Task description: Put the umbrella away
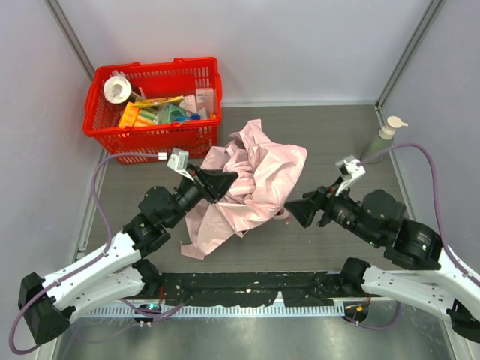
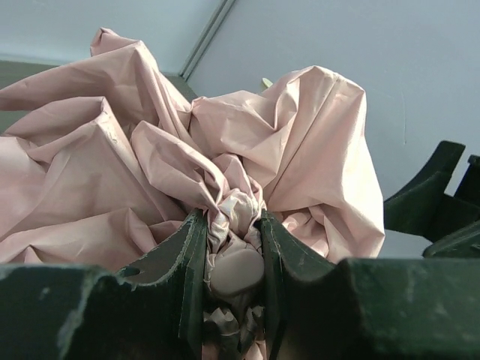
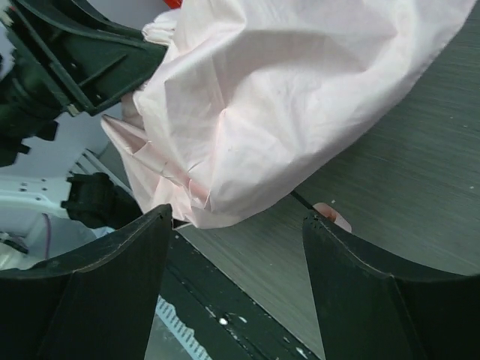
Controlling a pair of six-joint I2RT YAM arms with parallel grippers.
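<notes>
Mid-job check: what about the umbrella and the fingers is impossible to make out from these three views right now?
- Umbrella shaft: top view, buried under crumpled fabric; only a sliver beside the handle in the right wrist view.
- Left gripper fingertips: top view, visible over the fabric.
- Red basket contents: top view, too small to identify.
- Right gripper: open; contact with the fabric unclear.

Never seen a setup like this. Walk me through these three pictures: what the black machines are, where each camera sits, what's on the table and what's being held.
Two robot arms are bolted at the near edge of a table, each ending in a two-finger gripper. The overhead picture looks down from above and behind them; the other two come from cameras on each wrist. Crumpled in the middle lies the umbrella, pale pink fabric. The left gripper is shut on a bunch of that fabric, seen pinched between its fingers. The right gripper stands open beside the fabric, holding nothing. Behind are a red basket of small items and a pump bottle.
</notes>
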